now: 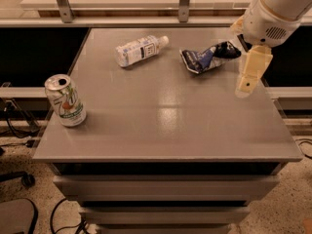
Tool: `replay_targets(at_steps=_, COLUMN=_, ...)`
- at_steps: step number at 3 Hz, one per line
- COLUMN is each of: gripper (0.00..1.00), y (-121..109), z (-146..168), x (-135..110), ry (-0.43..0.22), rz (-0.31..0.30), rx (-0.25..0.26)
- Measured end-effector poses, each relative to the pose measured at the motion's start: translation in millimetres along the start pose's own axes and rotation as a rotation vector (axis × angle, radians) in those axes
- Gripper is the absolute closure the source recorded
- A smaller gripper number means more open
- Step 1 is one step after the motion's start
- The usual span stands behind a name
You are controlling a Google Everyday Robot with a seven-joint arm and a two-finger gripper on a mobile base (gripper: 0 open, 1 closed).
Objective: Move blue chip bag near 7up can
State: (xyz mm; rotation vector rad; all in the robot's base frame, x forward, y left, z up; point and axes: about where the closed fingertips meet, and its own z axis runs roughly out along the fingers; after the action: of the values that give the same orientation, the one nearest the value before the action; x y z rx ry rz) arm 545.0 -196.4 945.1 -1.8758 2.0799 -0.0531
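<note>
Camera view: cream tool (pixel 246 79) hangs over the grey surface (pixel 165 126) near its 3 o'clock edge; released or clenched, cannot tell. Crumpled dark blue foil chip bag (pixel 208 57) lies near, at the tool's 10 o'clock, long axis roughly 9-to-3. Silver 7up can (pixel 66 101), green-red logo, stands upright well apart at the bag's 8 o'clock. Label on the clear plastic bottle (pixel 139 50) is unreadable.

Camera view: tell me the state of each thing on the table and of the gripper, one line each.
Can: upright, at the front left of the table.
Bottle: lying on its side, cap on, at the back.
Bag: crumpled, lying flat at the back right, not gripped.
Gripper: over the table's right edge, in front of the bag, carrying nothing.
</note>
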Motion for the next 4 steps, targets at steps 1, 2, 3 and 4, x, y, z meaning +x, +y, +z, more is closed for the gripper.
replay_targets(at_steps=1, gripper=0.00, y=-23, z=19, x=5, ry=0.023, rz=-0.049, rx=-0.004)
replay_targets(at_steps=2, gripper=0.00, y=-45, z=34, x=8, ry=0.036, rz=-0.086, rx=-0.006)
replay_targets(at_steps=3, gripper=0.00, y=-67, z=50, x=6, ry=0.036, rz=-0.120, rx=-0.008)
replay_targets(at_steps=4, gripper=0.00, y=-104, z=73, x=-3, ry=0.025, rz=-0.174, rx=0.002)
